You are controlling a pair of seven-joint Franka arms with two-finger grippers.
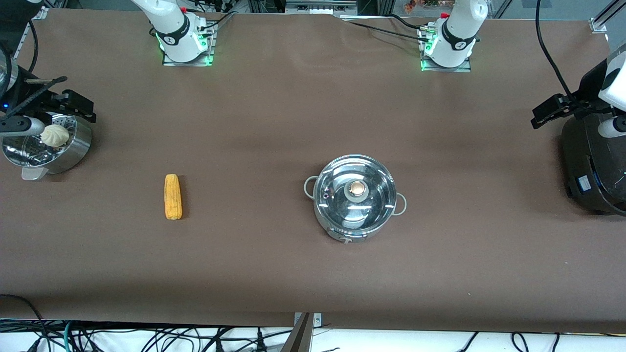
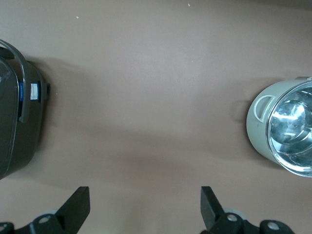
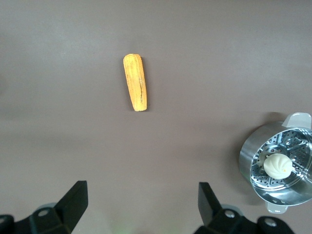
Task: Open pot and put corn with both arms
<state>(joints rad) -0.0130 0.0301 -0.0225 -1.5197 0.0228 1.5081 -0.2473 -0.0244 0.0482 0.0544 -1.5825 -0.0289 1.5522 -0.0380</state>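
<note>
The steel pot [image 1: 342, 233] stands mid-table with its glass lid [image 1: 337, 205] on, copper knob [image 1: 357, 188] on top. The corn [image 1: 172, 196] lies flat on the brown table, toward the right arm's end and well apart from the pot. My right gripper [image 1: 73, 105] hangs high over the steamer pot; in the right wrist view it [image 3: 143, 187] is open and empty, with the corn [image 3: 135, 82] on the table below. My left gripper [image 1: 550, 111] hangs high beside the black cooker; in the left wrist view it [image 2: 145, 192] is open and empty, with the pot [image 2: 258, 122] off to one side.
A perforated steamer pot [image 1: 73, 151] holding a white bun [image 1: 55, 135] stands at the right arm's end of the table. A big black cooker [image 1: 594, 166] stands at the left arm's end. Bare brown table lies between the corn and the pot.
</note>
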